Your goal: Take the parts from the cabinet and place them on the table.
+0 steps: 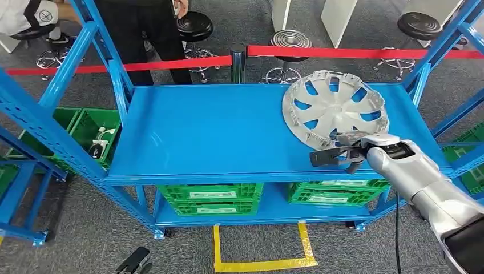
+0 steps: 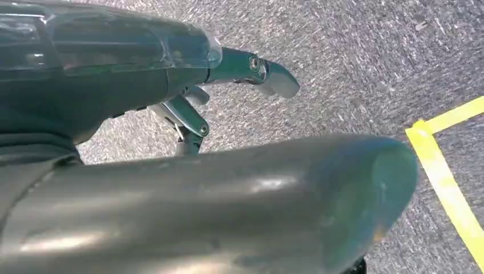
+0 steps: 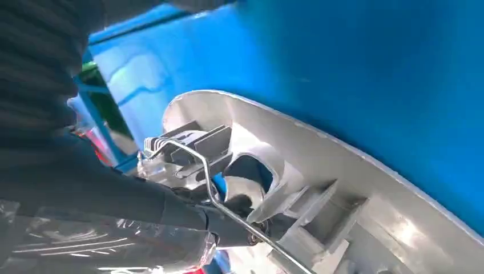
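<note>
Head view: blue steel rack, top shelf bare but for a silver wheel cover lying tilted at its right end. Right hand grips the cover's near rim, fingers hooked into a spoke opening. Left hand hangs over grey carpet, fingers loosely apart, holding nothing. Green crates below carry white labels, unreadable. Red barrier tape, black stools, yellow floor tape.

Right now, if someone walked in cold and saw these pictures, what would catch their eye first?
The silver wheel cover stands out first, lying on the right side of the bright blue shelf, with the robot's right hand gripping its near rim. Behind the shelf runs a red barrier tape, with black stools and a person standing beyond it. Green crates sit on the lower shelf.
</note>
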`<state>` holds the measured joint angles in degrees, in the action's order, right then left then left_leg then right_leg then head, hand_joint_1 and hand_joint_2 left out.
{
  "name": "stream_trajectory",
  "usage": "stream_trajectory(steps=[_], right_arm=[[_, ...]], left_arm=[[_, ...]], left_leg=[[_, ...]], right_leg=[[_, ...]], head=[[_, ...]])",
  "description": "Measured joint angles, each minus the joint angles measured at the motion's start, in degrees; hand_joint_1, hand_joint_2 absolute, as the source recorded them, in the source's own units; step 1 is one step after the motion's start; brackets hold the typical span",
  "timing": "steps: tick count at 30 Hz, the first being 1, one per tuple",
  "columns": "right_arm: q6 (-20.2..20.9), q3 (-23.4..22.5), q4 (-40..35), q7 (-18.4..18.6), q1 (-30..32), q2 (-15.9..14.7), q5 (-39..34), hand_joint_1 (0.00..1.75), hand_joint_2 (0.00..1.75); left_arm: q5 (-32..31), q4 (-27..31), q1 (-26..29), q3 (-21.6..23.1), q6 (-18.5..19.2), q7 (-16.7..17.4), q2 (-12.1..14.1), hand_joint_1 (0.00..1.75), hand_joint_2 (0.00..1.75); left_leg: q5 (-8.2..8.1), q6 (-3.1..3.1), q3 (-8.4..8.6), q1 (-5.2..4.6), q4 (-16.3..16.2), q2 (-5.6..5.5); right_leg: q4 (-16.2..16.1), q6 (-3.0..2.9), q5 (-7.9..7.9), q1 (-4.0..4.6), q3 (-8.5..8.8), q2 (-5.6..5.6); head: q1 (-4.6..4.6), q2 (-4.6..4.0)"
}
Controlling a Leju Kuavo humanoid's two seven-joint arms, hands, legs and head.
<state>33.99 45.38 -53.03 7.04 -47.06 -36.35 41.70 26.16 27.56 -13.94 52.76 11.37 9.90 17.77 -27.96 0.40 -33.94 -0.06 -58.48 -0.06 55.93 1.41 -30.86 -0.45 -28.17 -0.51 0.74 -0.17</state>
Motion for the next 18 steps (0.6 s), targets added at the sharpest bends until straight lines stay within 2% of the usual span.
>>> stream_trajectory(steps=[3, 8, 18], right_arm=[[-0.46, 0.04, -0.61, 0.24, 0.15, 0.22, -1.05, 1.75, 1.75], [-2.34, 0.09, -0.68, -2.01, 0.12, 0.00, -1.40, 1.75, 1.75], [-2.34, 0.22, -0.50, -2.54, 0.85, -0.02, -1.48, 1.75, 1.75]], left_arm=[[-0.26, -0.15, -0.18, 0.00, 0.04, -0.46, -0.02, 0.00, 0.00], [-0.52, -0.63, -0.21, 0.00, 0.57, -2.08, 0.22, 0.00, 0.00], [-0.63, -1.46, -0.22, 0.02, 0.59, -2.38, 0.28, 0.00, 0.00]], left_leg=[[0.00, 0.00, 0.06, 0.00, 0.01, 0.20], [0.00, 0.00, 0.14, 0.00, 0.02, 0.25], [0.00, 0.00, 0.17, -0.03, 0.01, 0.24]], right_leg=[[0.00, 0.00, 0.00, 0.00, -0.01, 0.16], [0.00, 0.00, 0.01, 0.00, 0.06, 0.20], [0.00, 0.01, 0.02, -0.03, 0.13, 0.20]], head=[[0.00, 0.00], [-0.02, 0.00], [0.02, 0.00]])
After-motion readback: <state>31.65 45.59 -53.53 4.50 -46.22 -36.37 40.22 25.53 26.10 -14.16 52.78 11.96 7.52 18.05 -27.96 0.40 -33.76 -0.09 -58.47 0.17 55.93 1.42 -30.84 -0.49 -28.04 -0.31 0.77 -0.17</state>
